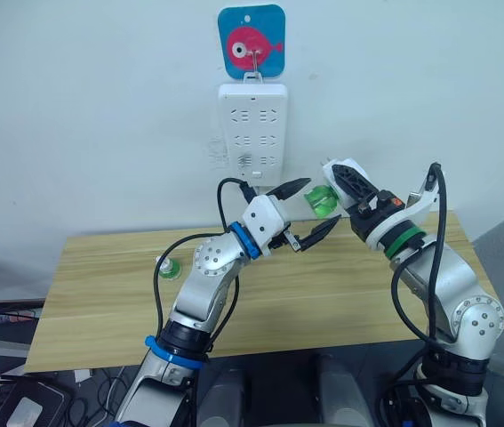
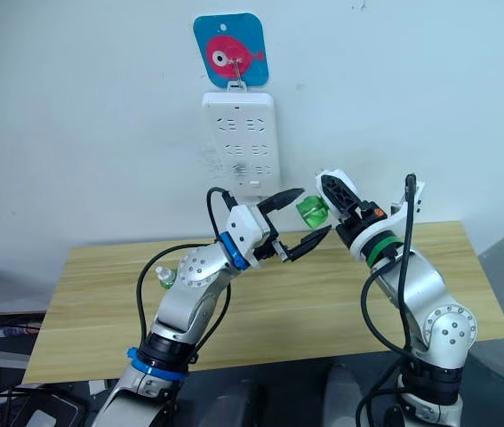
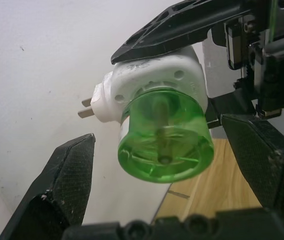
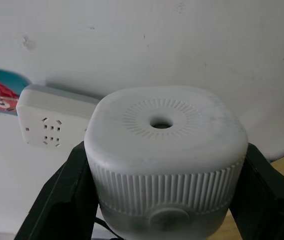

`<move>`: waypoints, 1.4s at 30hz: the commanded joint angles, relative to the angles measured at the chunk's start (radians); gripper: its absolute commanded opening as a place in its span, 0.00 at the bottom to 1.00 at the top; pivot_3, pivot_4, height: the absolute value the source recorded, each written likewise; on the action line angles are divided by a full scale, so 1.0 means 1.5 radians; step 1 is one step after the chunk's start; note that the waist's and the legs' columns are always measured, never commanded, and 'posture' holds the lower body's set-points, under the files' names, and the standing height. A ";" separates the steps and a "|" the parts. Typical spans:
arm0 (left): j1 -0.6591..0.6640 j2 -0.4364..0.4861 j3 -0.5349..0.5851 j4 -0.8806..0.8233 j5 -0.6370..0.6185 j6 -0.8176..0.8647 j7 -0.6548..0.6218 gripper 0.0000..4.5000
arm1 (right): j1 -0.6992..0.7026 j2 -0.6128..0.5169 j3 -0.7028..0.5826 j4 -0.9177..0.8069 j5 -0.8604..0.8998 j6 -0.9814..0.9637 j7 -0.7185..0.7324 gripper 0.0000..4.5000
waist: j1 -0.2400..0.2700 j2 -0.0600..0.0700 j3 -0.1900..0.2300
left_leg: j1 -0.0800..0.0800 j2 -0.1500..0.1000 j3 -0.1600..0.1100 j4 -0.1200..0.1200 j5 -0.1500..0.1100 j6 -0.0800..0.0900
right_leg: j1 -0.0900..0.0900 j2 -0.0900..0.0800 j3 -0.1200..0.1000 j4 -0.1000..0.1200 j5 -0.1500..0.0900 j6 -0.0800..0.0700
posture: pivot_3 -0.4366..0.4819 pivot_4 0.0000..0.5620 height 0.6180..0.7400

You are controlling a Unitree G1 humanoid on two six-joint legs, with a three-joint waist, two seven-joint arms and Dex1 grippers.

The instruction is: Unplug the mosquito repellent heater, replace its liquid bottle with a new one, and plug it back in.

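Green and translucent, the liquid bottle [image 3: 166, 134] sits closest, screwed into the mosquito repellent heater [image 3: 157, 80], its plug prongs pointing toward the wall. Right claw [image 1: 348, 191] is clamped on the heater's white body, holding it in the air above the counter [image 1: 100, 302], unplugged and just beside the wall socket strip [image 1: 253, 127]. Left claw [image 1: 308, 210] is spread wide with its fingers on either side of the bottle, not touching it. Another green bottle [image 1: 169, 267] stands on the counter. Risk, as I judge it: twisting the bottle could turn the heater in the right claw's grip, or the freed bottle could slip and fall.
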 commanded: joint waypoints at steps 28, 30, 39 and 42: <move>-0.029 0.121 -0.013 0.030 -0.050 -0.098 -0.257 0.50 | 0.010 -0.406 0.019 0.242 0.185 0.353 0.473 0.99 | 0.004 0.000 0.003 | -0.001 0.000 0.001 0.000 0.001 0.001 | 0.002 0.000 -0.001 -0.001 0.000 0.000 | 0.50 0.46 1.00; -0.029 0.126 -0.015 0.034 -0.053 -0.106 -0.278 0.50 | -0.011 -0.441 0.035 0.279 0.185 0.395 0.522 0.99 | 0.005 -0.001 0.003 | -0.001 0.000 0.001 0.000 0.001 0.001 | 0.002 0.000 -0.001 -0.001 0.000 0.000 | 0.50 0.46 1.00; 0.015 0.139 -0.038 0.007 -0.050 -0.131 -0.313 0.50 | -0.049 -0.522 0.101 0.336 0.185 0.457 0.612 0.99 | 0.011 -0.002 0.004 | -0.002 0.000 0.000 0.001 0.001 0.001 | 0.001 -0.001 -0.002 -0.001 0.000 0.000 | 0.53 0.46 1.00; 0.023 0.139 -0.042 -0.003 -0.045 -0.135 -0.309 0.50 | -0.056 -0.525 0.108 0.351 0.185 0.455 0.614 0.99 | 0.018 -0.002 0.004 | -0.003 0.000 -0.001 0.003 0.001 0.001 | 0.001 -0.001 -0.002 -0.001 0.000 0.000 | 0.53 0.45 1.00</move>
